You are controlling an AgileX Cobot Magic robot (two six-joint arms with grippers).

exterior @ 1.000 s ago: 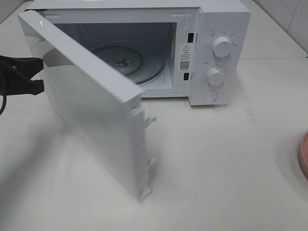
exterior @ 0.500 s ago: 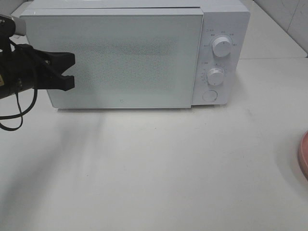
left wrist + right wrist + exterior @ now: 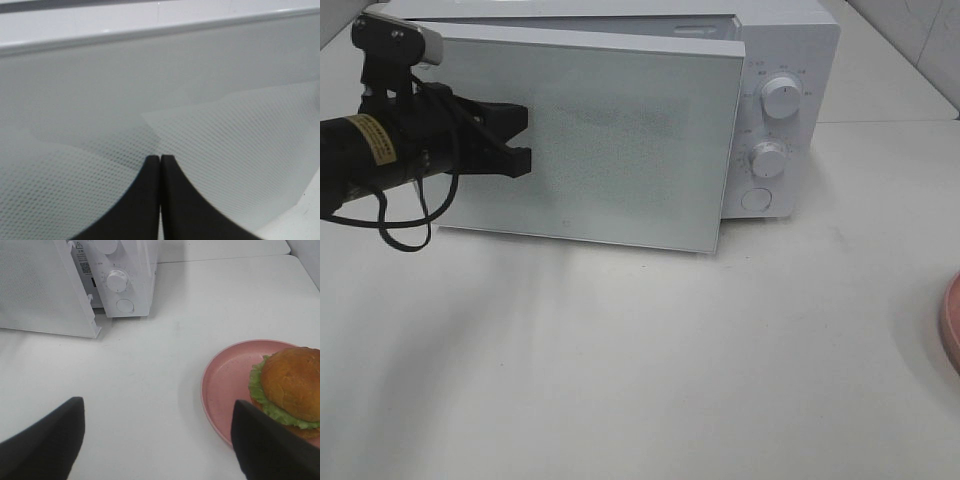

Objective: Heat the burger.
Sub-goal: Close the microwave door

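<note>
The burger [image 3: 292, 385], with a golden-brown bun and a green lettuce frill, sits on a pink plate [image 3: 225, 385] in the right wrist view. My right gripper [image 3: 157, 450] hovers open above the table beside the plate, and nothing lies between its dark fingers [image 3: 45, 440]. The white microwave [image 3: 790, 60] stands at the back of the table. Its door [image 3: 610, 140] is slightly ajar, with the right edge swung out. My left gripper [image 3: 520, 140] is shut and empty, right in front of the door's left half. In the left wrist view its tips [image 3: 160, 159] are close to the door's mesh window [image 3: 240, 140].
Two round knobs [image 3: 781, 97] [image 3: 769, 158] and a round button [image 3: 756, 199] sit on the microwave's right panel. In the high view only the pink plate's rim [image 3: 952, 325] shows, at the right edge. White table [image 3: 650, 370] stretches in front of the microwave.
The microwave door stood wide open one second ago, looked closed half a second ago, and is now slightly ajar. My left gripper has moved right across the door's front.
</note>
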